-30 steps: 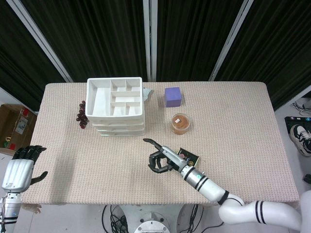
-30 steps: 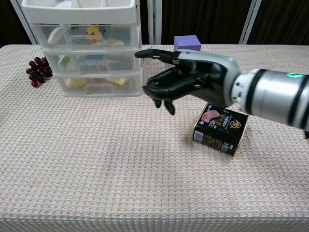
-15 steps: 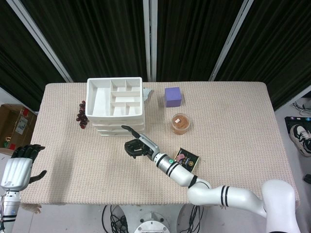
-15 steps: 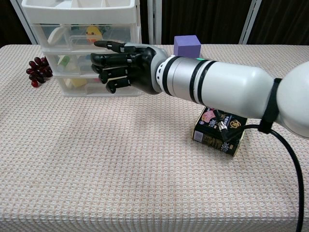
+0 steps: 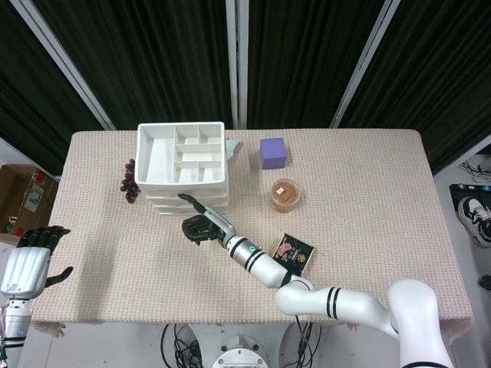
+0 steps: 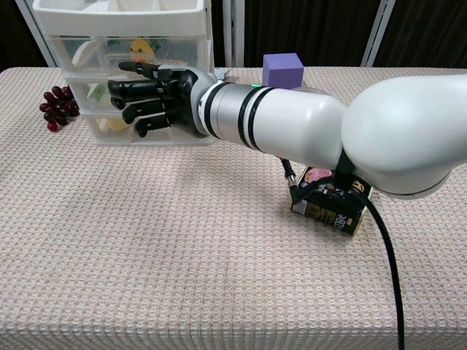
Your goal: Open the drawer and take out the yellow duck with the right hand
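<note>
The white drawer unit (image 5: 182, 165) stands at the back left of the table, and its clear drawers (image 6: 131, 87) all sit pushed in. The yellow duck (image 6: 141, 49) shows through the front of the top drawer. My right hand (image 6: 153, 98) is directly in front of the drawer fronts, level with the middle drawer, with its fingers loosely curled, only its index finger stretched out above and nothing in it. From the head view the right hand (image 5: 201, 224) sits at the unit's front edge. My left hand (image 5: 31, 261) hangs off the table's left side with its fingers apart and holds nothing.
Dark grapes (image 6: 57, 106) lie left of the drawer unit. A purple cube (image 5: 273, 152) and a round tub with brown contents (image 5: 285, 195) stand right of it. A black packet (image 6: 332, 200) lies under my right forearm.
My right hand has travelled left and away from me, from above the black packet to the front of the drawers. The left hand has barely shifted.
</note>
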You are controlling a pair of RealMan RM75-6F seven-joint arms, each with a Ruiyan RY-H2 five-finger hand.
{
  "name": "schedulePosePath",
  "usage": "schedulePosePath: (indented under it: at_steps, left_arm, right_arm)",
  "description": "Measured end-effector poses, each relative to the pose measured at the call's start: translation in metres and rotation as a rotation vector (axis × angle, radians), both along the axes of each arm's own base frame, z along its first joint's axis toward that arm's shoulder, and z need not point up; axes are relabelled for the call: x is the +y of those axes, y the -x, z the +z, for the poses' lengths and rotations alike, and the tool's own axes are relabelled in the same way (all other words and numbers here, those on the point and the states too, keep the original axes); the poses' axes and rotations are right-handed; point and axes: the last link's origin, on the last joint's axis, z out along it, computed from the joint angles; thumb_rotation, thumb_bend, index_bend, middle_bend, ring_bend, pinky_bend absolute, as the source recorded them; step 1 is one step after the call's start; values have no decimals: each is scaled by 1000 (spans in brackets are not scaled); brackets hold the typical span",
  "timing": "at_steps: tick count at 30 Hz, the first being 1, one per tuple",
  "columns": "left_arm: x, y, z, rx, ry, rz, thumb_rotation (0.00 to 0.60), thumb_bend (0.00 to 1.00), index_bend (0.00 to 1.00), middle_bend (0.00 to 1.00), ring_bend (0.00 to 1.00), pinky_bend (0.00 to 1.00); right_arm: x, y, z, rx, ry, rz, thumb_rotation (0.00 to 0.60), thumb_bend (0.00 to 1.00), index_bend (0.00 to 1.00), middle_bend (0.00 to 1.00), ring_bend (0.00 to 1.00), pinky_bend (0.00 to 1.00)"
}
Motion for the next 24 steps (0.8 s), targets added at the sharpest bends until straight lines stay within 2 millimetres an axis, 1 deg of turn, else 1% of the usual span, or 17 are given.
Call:
schedulePosePath:
  at_steps: [8, 11, 19, 24]
  left_arm:
    - [2, 1, 0, 0, 3, 1, 600, 138, 258, 220, 181, 206]
    - [2, 1, 0, 0, 2, 1, 600, 138, 258, 220, 182, 206]
    - [1, 1, 0, -3, 6, 5, 600, 138, 258, 220, 182, 206]
    - [1, 1, -1, -3, 5, 7, 600, 138, 258, 220, 182, 206]
  right_arm:
    - [-7, -12, -5, 3, 8, 1, 600, 479, 0, 695, 670, 730]
    - [-8, -17, -8, 5, 5, 5, 600, 493, 11, 696, 670, 730]
    - [-9, -22, -13, 1, -8, -16, 600, 535, 199, 699, 670, 730]
    - [-8, -20, -13, 1, -6, -22, 600, 541, 241, 699, 670, 730]
